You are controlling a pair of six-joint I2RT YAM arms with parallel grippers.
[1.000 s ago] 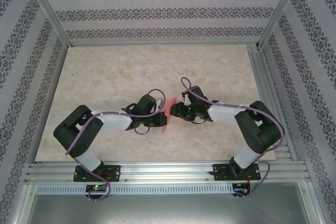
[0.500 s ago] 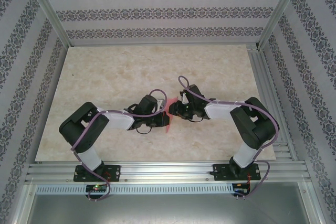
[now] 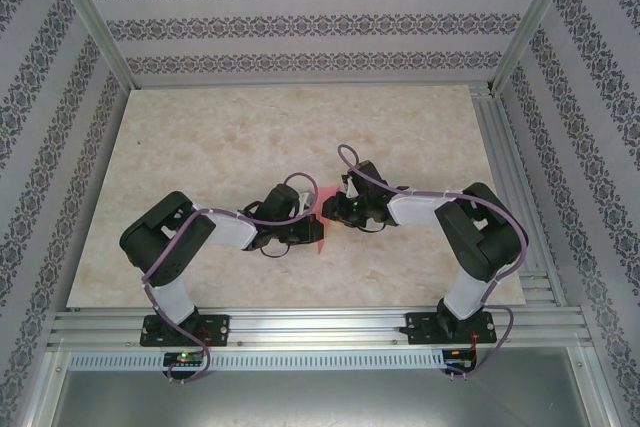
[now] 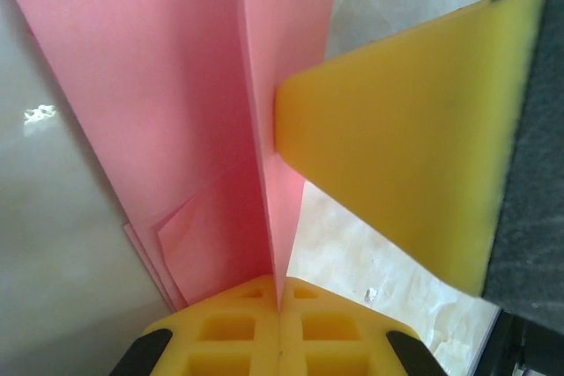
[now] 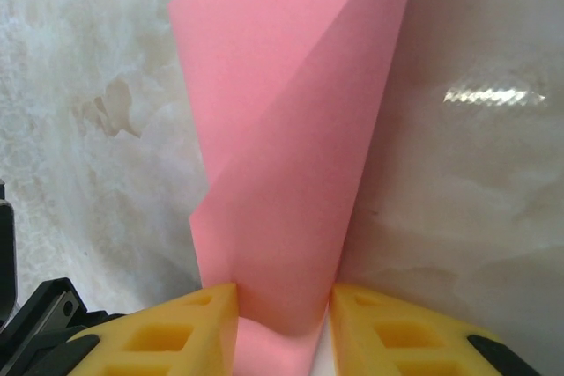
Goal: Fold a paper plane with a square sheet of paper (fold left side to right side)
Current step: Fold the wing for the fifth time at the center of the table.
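Note:
The square sheet of paper (image 3: 319,232) is pink-red, partly folded, and stands up off the table between the two grippers at the table's middle. My left gripper (image 3: 304,226) is shut on one upright flap of the paper (image 4: 176,85), pinched at the pad tips (image 4: 280,290). My right gripper (image 3: 333,210) faces it from the right. One of its yellow fingers (image 4: 405,129) touches the flap's edge. In the right wrist view the bowed paper (image 5: 291,129) sits between the open right gripper (image 5: 282,295), whose pads lie close on both sides.
The marbled tabletop (image 3: 250,137) stretches bare behind and to both sides of the arms. An aluminium rail (image 3: 320,327) runs along the near edge, another along the right edge (image 3: 505,157). Patterned walls enclose the table.
The right gripper's jaws have narrowed around the paper. The left arm's elbow has shifted right, and the paper stands slightly more upright between the grippers.

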